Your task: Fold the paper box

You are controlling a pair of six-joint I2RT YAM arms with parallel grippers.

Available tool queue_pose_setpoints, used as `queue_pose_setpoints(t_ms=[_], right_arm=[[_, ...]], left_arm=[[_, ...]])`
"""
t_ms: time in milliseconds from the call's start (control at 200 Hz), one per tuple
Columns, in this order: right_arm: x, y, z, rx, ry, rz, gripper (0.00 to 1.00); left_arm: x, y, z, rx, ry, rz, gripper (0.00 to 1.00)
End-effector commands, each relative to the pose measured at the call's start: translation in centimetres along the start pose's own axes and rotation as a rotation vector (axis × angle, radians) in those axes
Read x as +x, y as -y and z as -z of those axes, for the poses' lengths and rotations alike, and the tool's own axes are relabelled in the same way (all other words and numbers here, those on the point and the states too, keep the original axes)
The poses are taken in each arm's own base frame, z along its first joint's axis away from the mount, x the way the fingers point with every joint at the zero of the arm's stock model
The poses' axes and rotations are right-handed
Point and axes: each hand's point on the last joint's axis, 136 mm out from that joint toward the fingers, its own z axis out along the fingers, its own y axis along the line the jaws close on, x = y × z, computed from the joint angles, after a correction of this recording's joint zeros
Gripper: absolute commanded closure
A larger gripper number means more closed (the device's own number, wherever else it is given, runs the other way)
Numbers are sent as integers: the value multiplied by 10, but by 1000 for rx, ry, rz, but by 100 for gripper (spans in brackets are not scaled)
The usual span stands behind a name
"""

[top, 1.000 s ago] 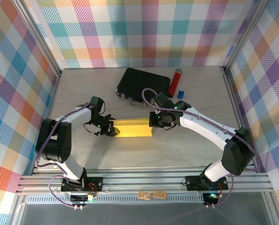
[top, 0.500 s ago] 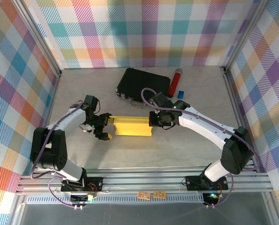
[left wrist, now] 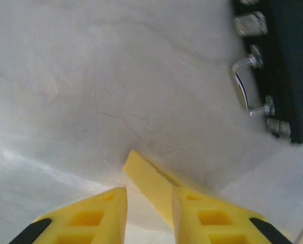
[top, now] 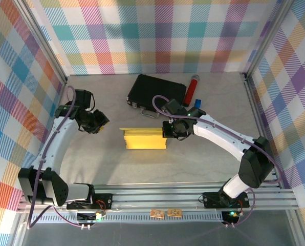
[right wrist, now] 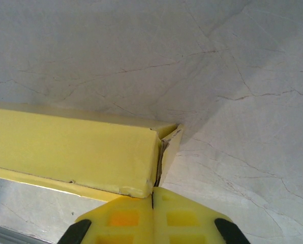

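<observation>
**Tabletop stock: four items, two grippers**

One paper box (top: 144, 138), folded long, at frame centre. Right gripper (top: 166, 134) closed tight, pinching the box's right end flap. Left gripper (top: 102, 123), centre-left, jaws narrowly parted, empty, apart from the box. One black case (top: 156, 92), one red cylinder (top: 191, 89) and one blue piece (top: 197, 102) at upper centre.

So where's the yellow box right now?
In the top view, the paper box lies mid-table, in front of the black case, with the right gripper at its right end.
</observation>
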Motion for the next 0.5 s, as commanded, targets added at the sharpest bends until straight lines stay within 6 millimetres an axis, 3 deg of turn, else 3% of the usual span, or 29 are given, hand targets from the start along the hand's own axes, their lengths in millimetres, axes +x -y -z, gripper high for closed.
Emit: queue_pose_setpoints(t_ms=[0,280,495], right_arm=[[10,12,-6,70,-63,37,100],[5,10,-10,83,-92,68,100],[3,9,-10,72,-113,74,100]], left_arm=[[11,22,3,63,1,-462,74],[38,46,0,197,3,-804,67],[48,40,-4,132,-43,-955,63]])
